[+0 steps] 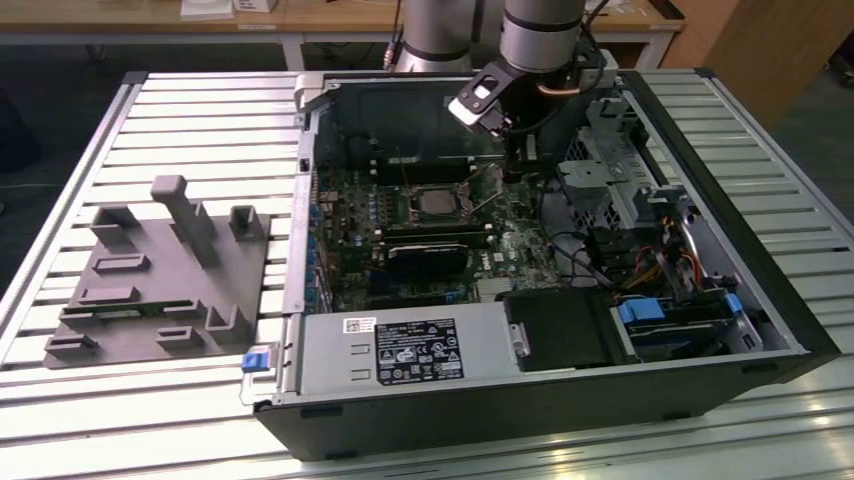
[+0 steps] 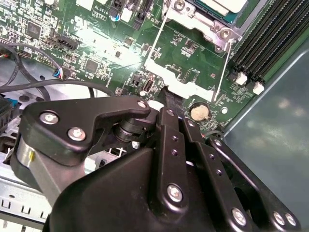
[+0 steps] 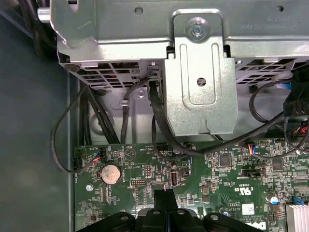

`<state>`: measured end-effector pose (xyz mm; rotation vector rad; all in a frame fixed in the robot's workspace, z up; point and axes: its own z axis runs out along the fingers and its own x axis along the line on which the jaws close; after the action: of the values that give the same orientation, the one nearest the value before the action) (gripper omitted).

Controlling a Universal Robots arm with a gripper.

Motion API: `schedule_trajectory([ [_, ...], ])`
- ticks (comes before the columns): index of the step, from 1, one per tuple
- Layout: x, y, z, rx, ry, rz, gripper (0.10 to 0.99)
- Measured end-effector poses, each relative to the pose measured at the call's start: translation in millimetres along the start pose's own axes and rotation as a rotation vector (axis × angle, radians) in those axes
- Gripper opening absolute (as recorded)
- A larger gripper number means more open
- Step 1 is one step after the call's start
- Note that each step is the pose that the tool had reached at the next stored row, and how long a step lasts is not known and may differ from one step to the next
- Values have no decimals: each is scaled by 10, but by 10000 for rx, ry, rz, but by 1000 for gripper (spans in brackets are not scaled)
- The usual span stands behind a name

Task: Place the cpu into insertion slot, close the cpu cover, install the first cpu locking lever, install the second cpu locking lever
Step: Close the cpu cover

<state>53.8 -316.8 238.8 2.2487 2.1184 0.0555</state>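
**Operator:** Exterior view: report the positions.

**Inspector:** The open black metal computer case [image 1: 534, 400] lies on the slatted aluminium desk [image 1: 200, 120]. Near the middle of the green circuit board [image 1: 354, 215], the flat square cpu with the dull silver-grey top [image 1: 434, 205] sits in the square, silver-rimmed insertion slot [image 1: 459, 212]. The black two-finger pincer [image 1: 514, 155] hangs over the board's edge toward the exterior view's right. A grey moulded fixture block [image 1: 160, 270] rests off the board, toward the exterior view's left.

**Operator:** Second wrist view?

**Inspector:** The thin silver window-frame cpu cover [image 2: 193, 21] stands open, swung up off the cpu [image 2: 219, 4]. Its two thin silver side rails extend toward the pincer [image 2: 166, 94]. The pincer's fingers are pressed together with nothing between them. Its tip is at the free edge of the open cpu cover, near a round silver coin cell [image 2: 199, 112]. Whether it touches the cover cannot be told.

**Operator:** First wrist view?

**Inspector:** The pincer [image 3: 165, 195], fingers together, is above the board [image 3: 145, 166], and the coin cell [image 3: 110, 172] is near it. Beyond the board's edge stand a silver sheet-metal drive cage [image 3: 203, 72] and looped black cables [image 3: 67, 140].
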Motion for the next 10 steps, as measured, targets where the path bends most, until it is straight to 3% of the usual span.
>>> schedule_trajectory([
  [10, -4, -69, -4, 0, 0, 0, 106],
])
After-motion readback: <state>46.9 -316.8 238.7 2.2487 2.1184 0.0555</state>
